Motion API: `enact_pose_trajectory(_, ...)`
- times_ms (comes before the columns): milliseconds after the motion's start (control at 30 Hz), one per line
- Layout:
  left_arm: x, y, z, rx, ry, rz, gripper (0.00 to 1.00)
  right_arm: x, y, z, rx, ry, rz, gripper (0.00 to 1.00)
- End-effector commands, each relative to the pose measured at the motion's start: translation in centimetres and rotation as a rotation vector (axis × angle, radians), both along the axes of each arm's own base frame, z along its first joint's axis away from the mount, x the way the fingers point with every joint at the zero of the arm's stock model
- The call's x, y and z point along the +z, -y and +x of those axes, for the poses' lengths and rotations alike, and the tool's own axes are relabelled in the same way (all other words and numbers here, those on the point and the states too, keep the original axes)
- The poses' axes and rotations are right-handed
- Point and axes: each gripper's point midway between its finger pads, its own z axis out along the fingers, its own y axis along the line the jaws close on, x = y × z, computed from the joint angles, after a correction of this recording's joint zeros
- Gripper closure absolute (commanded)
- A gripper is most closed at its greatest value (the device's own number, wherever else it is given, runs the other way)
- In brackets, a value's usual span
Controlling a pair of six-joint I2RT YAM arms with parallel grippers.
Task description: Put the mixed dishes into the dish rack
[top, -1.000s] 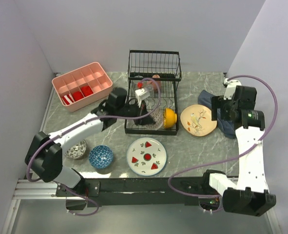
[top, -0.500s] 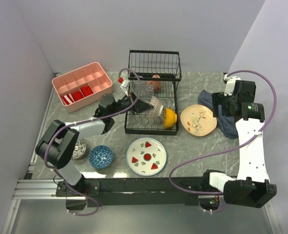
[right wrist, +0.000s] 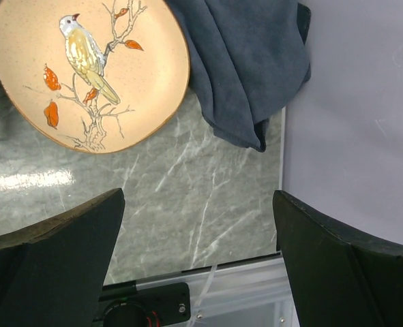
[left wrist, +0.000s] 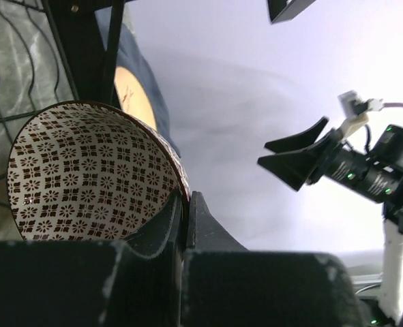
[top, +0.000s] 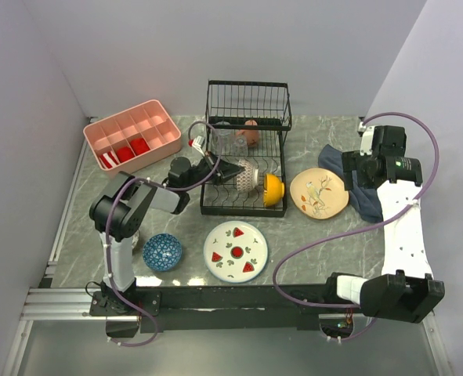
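Note:
My left gripper (top: pixel 233 170) is shut on the rim of the brown patterned bowl (top: pixel 247 174), held on edge over the black dish rack (top: pixel 248 100). In the left wrist view my left gripper (left wrist: pixel 185 204) pinches the bowl's (left wrist: pixel 85 177) wall. The rack holds the orange bowl (top: pixel 273 189), the terracotta cup (top: pixel 251 132) and a clear glass (top: pixel 223 142). The watermelon plate (top: pixel 236 251) and blue bowl (top: pixel 162 251) lie in front. The grey bowl is hidden behind my left arm. My right gripper (top: pixel 350 171) is open, raised beside the bird plate (top: pixel 319 193); the right wrist view shows it (right wrist: pixel 198 225) empty below the plate (right wrist: pixel 88 68).
A dark blue cloth (top: pixel 362 192) lies right of the bird plate, by the right wall; it also shows in the right wrist view (right wrist: pixel 249 61). The pink tray (top: pixel 132 137) with red items stands at the back left. My left arm's elbow (top: pixel 113 215) is folded low over the table's left.
My left arm has folded back and turned the brown bowl onto its edge, shifting it over the rack toward the back. The right gripper has stayed open, almost still.

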Motion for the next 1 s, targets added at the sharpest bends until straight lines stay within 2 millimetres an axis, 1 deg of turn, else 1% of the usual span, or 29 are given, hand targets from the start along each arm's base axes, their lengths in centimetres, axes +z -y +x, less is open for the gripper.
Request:
enact_pose_trajectory(0,6.8,0.3,0.8,0.021,0.138,-0.171,0.99,1.5,0.9,0.3,-0.020,0.034,-0.036,0.03)
enact_pose_trajectory(33,6.1,0.4,1.1,0.023,0.113,-0.167,0.99,1.4,0.8,0.3,-0.019,0.031,-0.034,0.03)
enact_pose_trajectory(100,6.1,0.9,1.4,0.019,0.081,-0.173,0.99,1.2,0.8,0.3,-0.016,0.025,-0.033,0.03)
enact_pose_trajectory(133,5.5,1.1,1.7,0.019,0.045,-0.164,0.99,1.1,0.7,0.2,-0.014,0.022,-0.032,0.03)
enact_pose_trajectory(200,5.2,1.7,1.7,0.016,0.021,-0.160,0.99,0.9,0.8,0.2,-0.013,0.013,-0.035,0.03)
enact_pose_trajectory(233,4.6,1.9,1.9,0.017,-0.007,-0.154,0.99,0.7,0.8,0.2,-0.010,0.007,-0.035,0.03)
enact_pose_trajectory(433,2.4,2.2,2.0,0.024,-0.110,-0.125,0.99,0.6,0.7,0.6,-0.004,0.005,-0.027,0.03)
enact_pose_trajectory(533,2.2,2.4,2.1,0.021,-0.120,-0.121,0.99,0.5,0.6,0.6,-0.003,0.004,-0.023,0.03)
enact_pose_trajectory(700,2.2,3.3,1.8,-0.013,-0.123,-0.122,0.99,0.2,0.5,0.2,-0.003,-0.004,-0.019,0.03)
enact_pose_trajectory(733,1.8,3.5,1.7,-0.020,-0.141,-0.128,0.99,0.3,0.5,0.1,-0.003,-0.004,-0.022,0.03)
enact_pose_trajectory(767,1.7,3.4,1.7,-0.020,-0.149,-0.134,0.99,0.2,0.5,0.1,-0.003,-0.005,-0.022,0.03)
enact_pose_trajectory(833,0.5,3.0,1.6,-0.003,-0.198,-0.122,0.99,0.2,0.6,0.0,-0.001,-0.011,-0.025,0.02)
enact_pose_trajectory(967,-0.2,2.5,1.5,0.016,-0.223,-0.111,0.99,0.1,0.5,0.0,0.000,-0.015,-0.023,0.02)
